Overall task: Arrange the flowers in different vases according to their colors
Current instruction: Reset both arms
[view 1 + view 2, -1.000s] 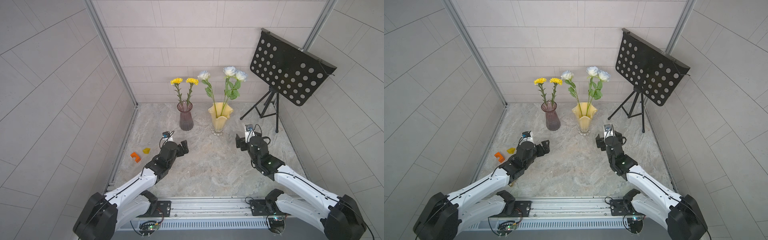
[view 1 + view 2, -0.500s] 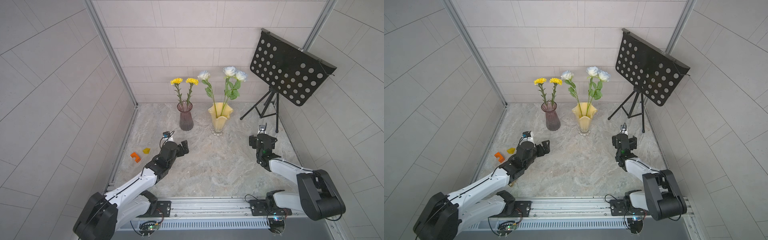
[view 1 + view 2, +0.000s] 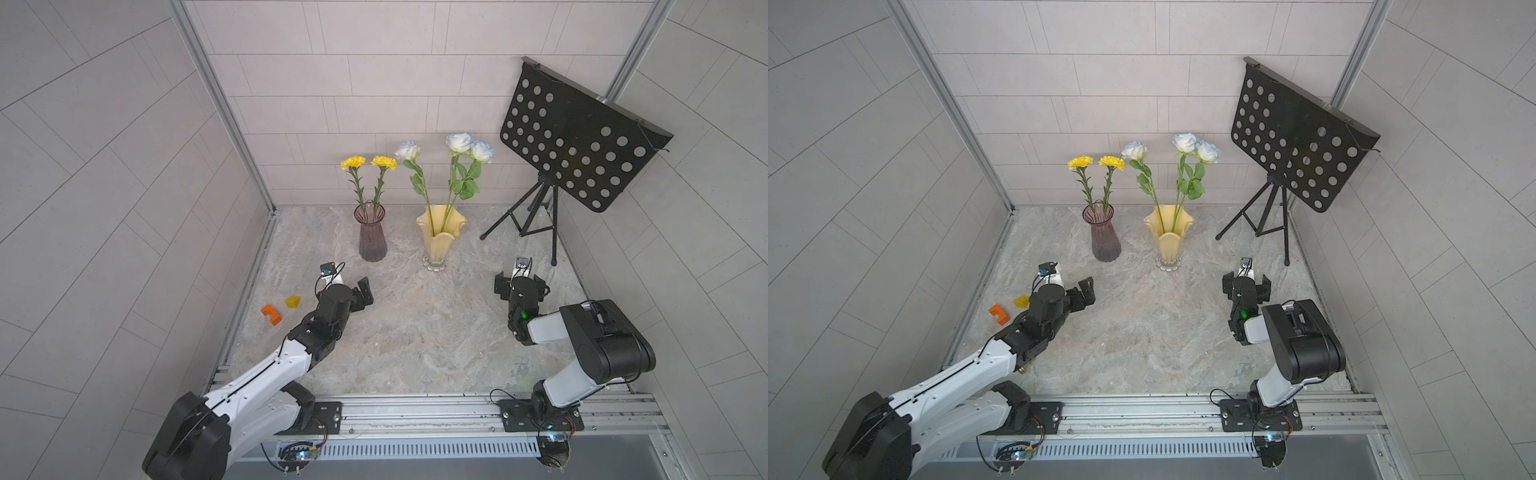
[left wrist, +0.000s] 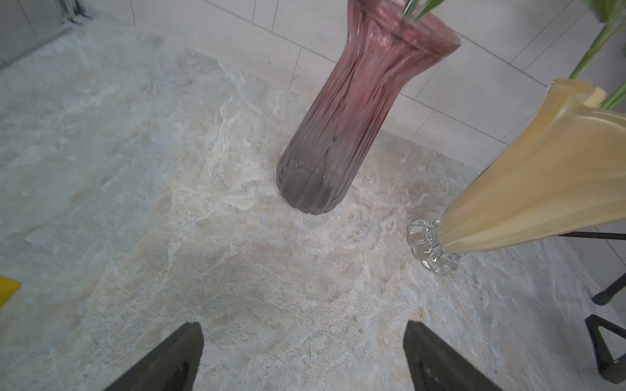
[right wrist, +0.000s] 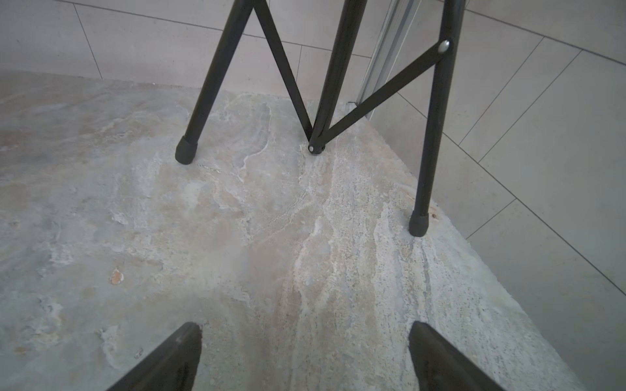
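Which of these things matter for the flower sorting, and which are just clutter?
Job: yellow flowers, white roses, purple vase, pale yellow vase.
Lying about: music stand, orange block, yellow block.

purple vase ribbed glass; yellow vase glossy; tabletop matt, stone-like.

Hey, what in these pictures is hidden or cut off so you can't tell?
Yellow block: left wrist view, cut by the edge.
Yellow blooms: outside the left wrist view, above the purple vase.
White roses: stem ends hidden inside the pale yellow vase, both top views.
Music stand: right wrist view shows legs only.
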Available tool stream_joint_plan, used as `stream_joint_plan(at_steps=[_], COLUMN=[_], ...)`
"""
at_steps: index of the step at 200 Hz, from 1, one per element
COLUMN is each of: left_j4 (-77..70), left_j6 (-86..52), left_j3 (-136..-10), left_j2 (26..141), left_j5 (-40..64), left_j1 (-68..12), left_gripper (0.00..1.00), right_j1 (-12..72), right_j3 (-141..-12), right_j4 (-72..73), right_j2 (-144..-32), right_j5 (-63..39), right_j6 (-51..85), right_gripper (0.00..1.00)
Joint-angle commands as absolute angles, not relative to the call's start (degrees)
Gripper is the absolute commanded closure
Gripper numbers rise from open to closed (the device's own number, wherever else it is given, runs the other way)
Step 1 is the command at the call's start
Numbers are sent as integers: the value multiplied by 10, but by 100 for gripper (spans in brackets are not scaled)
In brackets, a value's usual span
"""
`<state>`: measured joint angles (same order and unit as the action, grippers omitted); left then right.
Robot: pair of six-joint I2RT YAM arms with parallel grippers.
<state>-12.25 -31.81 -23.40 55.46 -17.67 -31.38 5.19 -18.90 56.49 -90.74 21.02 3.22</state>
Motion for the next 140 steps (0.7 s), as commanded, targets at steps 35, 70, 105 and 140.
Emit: stream_joint_plan(at_steps=[35, 70, 105, 140], left_j4=[-132, -173, -230, -333], left_j6=[-204, -142, -69, 35], left_j3=[-271, -295, -295, -245], left_j2=[537, 590, 649, 677], left_j5=[-294, -394, -466, -426], left_j1=[-316, -315, -284, -236], left_gripper=[0, 0, 0, 0], right_j1=[50, 50, 50, 50], right_j3=[-191, -192, -192, -193], right_j4=[592, 591, 591, 591], right_j2=[-904, -904, -904, -904], right_j5=[215, 215, 215, 215], right_j6=[34, 34, 34, 35], right_gripper=[0, 0, 0, 0])
